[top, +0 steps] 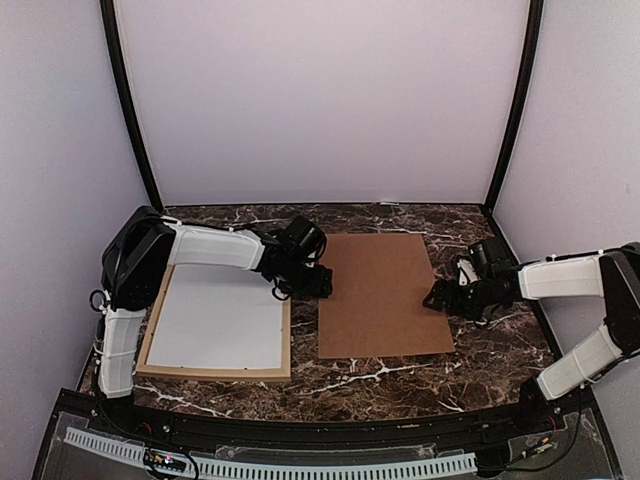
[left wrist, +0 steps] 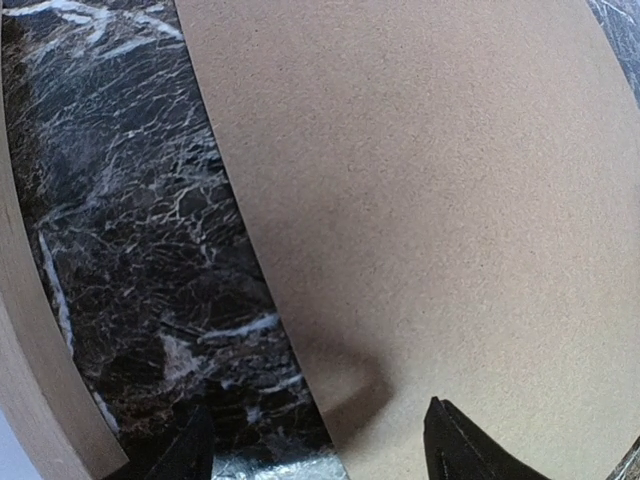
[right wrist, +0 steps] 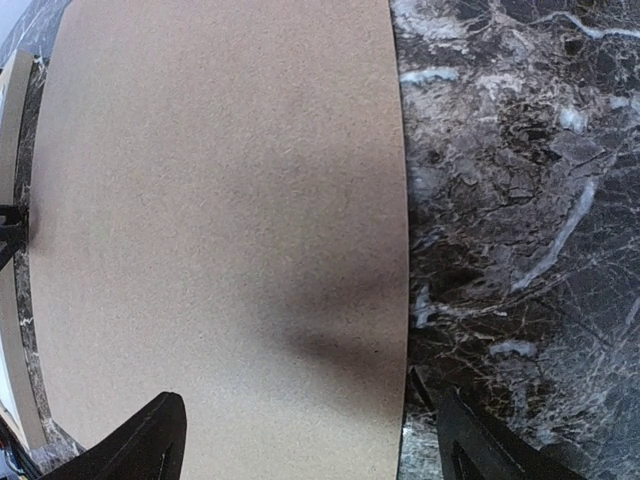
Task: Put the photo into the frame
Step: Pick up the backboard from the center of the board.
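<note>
Both stood open and empty: the left gripper (top: pixel 318 285) and right gripper (top: pixel 437 297) flanked the backing board (top: pixel 380 295) along its long sides. The frame (top: pixel 215 374) lay just beside the left one; I could not make out the photo.

Overhead view looks down; wrist views close, share brown board (top: pixel 383 295).

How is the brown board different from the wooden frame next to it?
The brown board is plain brown all over; the frame is a thin pale wood rim around a white middle. The board lies in the middle of the table; the frame lies left of it. Both are rectangles lying flat.
</note>
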`<state>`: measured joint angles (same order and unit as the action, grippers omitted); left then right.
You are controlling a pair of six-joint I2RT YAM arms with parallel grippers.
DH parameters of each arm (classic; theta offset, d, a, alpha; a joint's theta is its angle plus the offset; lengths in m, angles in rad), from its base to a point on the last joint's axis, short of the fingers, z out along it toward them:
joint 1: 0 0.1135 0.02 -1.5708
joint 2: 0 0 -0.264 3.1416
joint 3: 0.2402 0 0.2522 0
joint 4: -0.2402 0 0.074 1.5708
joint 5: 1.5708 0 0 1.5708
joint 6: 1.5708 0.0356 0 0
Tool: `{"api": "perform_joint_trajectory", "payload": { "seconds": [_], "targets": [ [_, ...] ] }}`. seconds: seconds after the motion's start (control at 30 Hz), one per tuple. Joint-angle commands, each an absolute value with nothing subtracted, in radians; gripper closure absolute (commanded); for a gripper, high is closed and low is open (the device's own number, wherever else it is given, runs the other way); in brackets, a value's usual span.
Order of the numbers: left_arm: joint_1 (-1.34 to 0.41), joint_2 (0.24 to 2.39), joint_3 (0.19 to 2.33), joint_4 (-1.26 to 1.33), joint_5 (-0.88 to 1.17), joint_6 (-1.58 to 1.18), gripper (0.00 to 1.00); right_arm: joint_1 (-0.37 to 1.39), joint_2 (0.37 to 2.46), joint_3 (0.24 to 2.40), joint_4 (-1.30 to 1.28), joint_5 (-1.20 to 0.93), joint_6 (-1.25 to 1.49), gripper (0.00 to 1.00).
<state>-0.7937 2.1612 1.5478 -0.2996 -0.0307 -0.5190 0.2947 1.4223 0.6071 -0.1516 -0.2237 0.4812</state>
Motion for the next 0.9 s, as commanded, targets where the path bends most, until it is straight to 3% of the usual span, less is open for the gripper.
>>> {"api": "perform_joint_trajectory", "payload": {
  "seconds": [0.0, 0.87],
  "targets": [
    [-0.803, 2.146, 1.521, -0.372, -0.034, -0.528, 0.24, 0.299, 1.452, 0.625, -0.209, -0.193, 0.499, 0.12],
    [-0.821, 2.198, 1.428, -0.238, 0.215, -0.675, 0.21, 0.301, 1.590, 0.682, -0.133, -0.323, 0.520, 0.15]
  ]
}}
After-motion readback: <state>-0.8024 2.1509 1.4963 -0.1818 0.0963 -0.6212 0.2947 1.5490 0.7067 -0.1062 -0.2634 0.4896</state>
